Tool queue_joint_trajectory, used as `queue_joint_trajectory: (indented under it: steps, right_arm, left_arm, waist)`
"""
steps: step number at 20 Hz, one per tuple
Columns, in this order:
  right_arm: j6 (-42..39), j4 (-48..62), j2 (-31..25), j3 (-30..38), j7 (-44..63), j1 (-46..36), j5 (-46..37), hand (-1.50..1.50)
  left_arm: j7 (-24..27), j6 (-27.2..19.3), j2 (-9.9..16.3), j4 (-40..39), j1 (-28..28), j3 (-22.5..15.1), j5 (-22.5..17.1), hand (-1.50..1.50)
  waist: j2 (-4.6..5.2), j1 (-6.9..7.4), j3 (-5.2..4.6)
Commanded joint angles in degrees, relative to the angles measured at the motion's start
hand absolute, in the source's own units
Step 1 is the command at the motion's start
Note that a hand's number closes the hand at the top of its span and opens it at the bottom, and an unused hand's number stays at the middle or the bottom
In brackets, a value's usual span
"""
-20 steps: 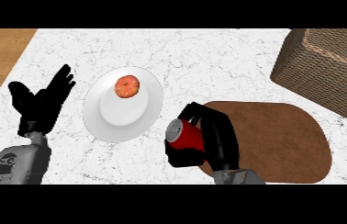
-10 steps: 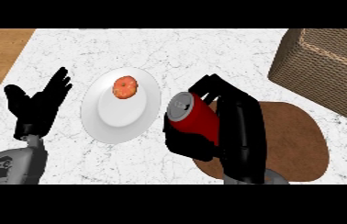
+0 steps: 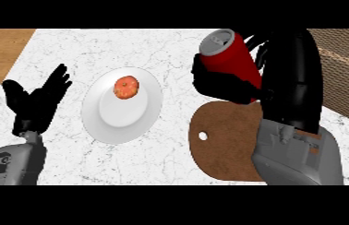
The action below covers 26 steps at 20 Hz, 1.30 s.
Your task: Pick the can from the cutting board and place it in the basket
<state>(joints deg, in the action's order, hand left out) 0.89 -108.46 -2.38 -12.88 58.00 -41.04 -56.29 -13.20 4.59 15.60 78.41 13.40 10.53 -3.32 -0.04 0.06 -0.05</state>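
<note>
A red can (image 3: 234, 58) with a grey top is held tilted high above the counter, my right hand (image 3: 225, 83) shut on it, thumb and fingers curled round its body. The brown cutting board (image 3: 221, 143) with a small hole lies below, partly hidden by my right forearm. The woven basket (image 3: 334, 67) shows at the right edge, mostly hidden behind the arm. My left hand (image 3: 34, 102) rests open at the left edge, fingers up.
A white plate (image 3: 116, 115) with an orange-red round food item (image 3: 127, 86) lies on the marble counter left of the board. A strip of wooden surface (image 3: 14, 42) shows at the upper left.
My right hand has lifted the can up off the cutting board and carried it higher and to the right, nearer the basket. The left hand stays still.
</note>
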Motion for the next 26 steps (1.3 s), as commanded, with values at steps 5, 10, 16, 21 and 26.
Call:
queue_joint_trajectory:
  steps: [5, 10, 16, 21, 26]
  right_arm:
    - [-1.3, 10.9, -4.4, 11.3, 0.0, -11.0, -1.1, 1.5]
    - [-1.0, 17.9, -13.1, 16.7, -6.2, -10.5, -1.2, 1.5]
    - [3.7, 24.1, -17.4, 22.4, -13.6, -5.9, 1.1, 1.5]
    - [3.9, 27.5, -22.5, 27.6, -22.2, -2.4, 6.1, 1.5]
    - [6.9, 33.1, -24.7, 31.6, -28.9, -1.1, 9.9, 1.5]
  left_arm:
    - [1.6, 0.3, -0.2, -1.4, -0.3, 0.3, 0.3, 0.0]
    - [-2.6, -1.9, -2.2, 4.5, -1.6, -1.3, 0.7, 0.0]
    - [-0.5, -0.8, -0.5, -0.9, 1.7, -0.5, 1.7, 0.0]
    - [-1.2, -0.6, -1.6, 2.5, -0.6, -0.6, 0.7, 0.0]
    - [0.0, -0.9, -1.4, 0.3, 0.1, 0.0, 1.2, 0.0]
  waist:
    - [0.11, 0.36, 0.01]
    - [0.06, 0.54, 0.06]
    - [0.16, -0.02, 0.07]
    - [0.13, 0.16, 0.08]
    - [0.19, 0.11, 0.07]
